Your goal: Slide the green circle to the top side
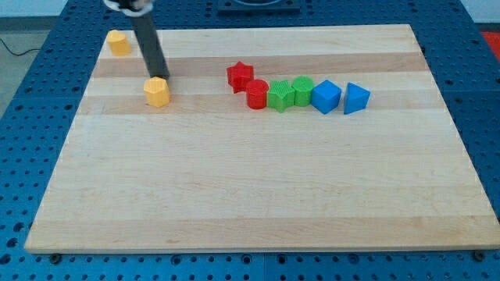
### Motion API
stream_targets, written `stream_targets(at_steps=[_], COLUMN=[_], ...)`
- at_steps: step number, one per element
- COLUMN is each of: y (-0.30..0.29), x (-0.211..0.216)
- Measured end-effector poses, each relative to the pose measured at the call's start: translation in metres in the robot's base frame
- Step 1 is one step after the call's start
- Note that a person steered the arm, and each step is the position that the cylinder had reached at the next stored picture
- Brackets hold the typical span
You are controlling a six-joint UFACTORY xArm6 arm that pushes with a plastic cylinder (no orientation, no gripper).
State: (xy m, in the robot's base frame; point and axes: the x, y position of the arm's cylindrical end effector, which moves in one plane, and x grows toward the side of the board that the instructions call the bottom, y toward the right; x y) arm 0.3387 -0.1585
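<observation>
The green circle (303, 90) sits in a row of blocks right of the board's middle, near the view's top. It touches a green star-like block (280, 95) on its left and a blue cube (326, 96) on its right. My tip (162, 79) is far to the left of the green circle. It rests against the top edge of a yellow hexagon-like block (157, 92).
A red star (240, 76) and a second red block (257, 94) lie at the row's left end. A blue triangle (356, 98) lies at its right end. Another yellow block (119, 42) sits at the wooden board's (250, 195) top left corner.
</observation>
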Motion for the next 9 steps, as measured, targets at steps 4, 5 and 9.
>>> stream_targets(at_steps=[4,5,9], y=[0.206,0.211,0.237], x=[0.110,0.075,0.040])
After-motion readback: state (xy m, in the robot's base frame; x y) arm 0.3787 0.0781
